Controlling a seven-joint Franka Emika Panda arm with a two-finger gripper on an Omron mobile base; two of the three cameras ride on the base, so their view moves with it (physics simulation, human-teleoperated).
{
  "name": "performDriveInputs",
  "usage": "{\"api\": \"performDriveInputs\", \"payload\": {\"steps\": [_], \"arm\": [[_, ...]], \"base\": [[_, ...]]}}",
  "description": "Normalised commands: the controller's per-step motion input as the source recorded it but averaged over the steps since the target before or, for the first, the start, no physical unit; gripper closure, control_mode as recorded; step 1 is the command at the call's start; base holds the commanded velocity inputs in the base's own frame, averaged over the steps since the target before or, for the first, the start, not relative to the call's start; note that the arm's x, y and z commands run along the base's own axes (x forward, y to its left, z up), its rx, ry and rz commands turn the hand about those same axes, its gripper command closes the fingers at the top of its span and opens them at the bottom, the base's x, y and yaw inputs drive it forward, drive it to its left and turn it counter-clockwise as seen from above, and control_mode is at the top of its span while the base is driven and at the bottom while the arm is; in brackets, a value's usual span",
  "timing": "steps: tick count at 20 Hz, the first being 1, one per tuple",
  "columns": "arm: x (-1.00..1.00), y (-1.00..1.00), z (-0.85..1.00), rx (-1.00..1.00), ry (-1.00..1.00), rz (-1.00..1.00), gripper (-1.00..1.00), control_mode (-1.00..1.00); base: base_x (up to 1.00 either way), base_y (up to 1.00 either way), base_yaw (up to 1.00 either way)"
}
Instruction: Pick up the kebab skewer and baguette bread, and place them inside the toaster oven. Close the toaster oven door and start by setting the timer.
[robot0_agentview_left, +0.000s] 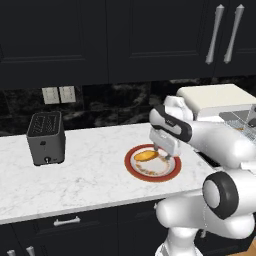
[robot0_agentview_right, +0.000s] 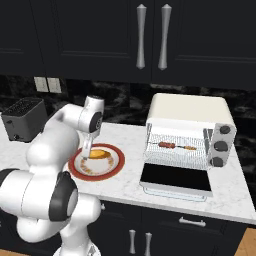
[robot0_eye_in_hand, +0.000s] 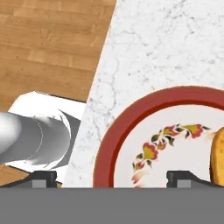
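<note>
The golden baguette bread (robot0_agentview_left: 145, 156) (robot0_agentview_right: 100, 153) (robot0_eye_in_hand: 218, 153) lies on a red-rimmed patterned plate (robot0_agentview_left: 150, 179) (robot0_agentview_right: 95, 176) (robot0_eye_in_hand: 109, 144). My gripper (robot0_agentview_left: 162, 154) (robot0_agentview_right: 87, 153) (robot0_eye_in_hand: 113, 178) hangs just over the plate beside the loaf, open and with nothing between its fingers. The cream toaster oven (robot0_agentview_left: 215, 97) (robot0_agentview_right: 190, 112) stands to the right with its door (robot0_agentview_right: 175, 178) folded down flat. Inside it, the kebab skewer (robot0_agentview_right: 176, 146) rests on the wire rack.
A small black slot toaster (robot0_agentview_left: 46, 138) (robot0_agentview_right: 22, 119) sits at the counter's left. Three knobs (robot0_agentview_right: 220, 146) line the oven's right side. The marble counter's front edge (robot0_eye_in_hand: 98, 74) runs close to the plate, with wood floor beyond. Dark cabinets hang overhead.
</note>
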Motion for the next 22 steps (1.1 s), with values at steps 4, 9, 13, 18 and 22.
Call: {"api": "performDriveInputs", "payload": {"steps": [4, 9, 13, 18, 22], "arm": [[0.55, 0.16, -0.2, 0.0, 0.0, 0.05, -1.0, -1.0], [0.22, 0.0, -0.25, 0.0, -0.04, 0.0, -1.0, -1.0], [0.01, 0.0, -0.47, 0.0, -0.11, 0.0, -1.0, -1.0], [0.16, 0.0, -0.41, 0.0, -0.12, 0.0, -1.0, -1.0], [0.33, 0.0, -0.04, 0.0, -0.13, 0.0, -1.0, -1.0]], "base": [[0.0, 0.0, 0.0], [0.0, 0.0, 0.0], [0.0, 0.0, 0.0], [0.0, 0.0, 0.0], [0.0, 0.0, 0.0]]}}
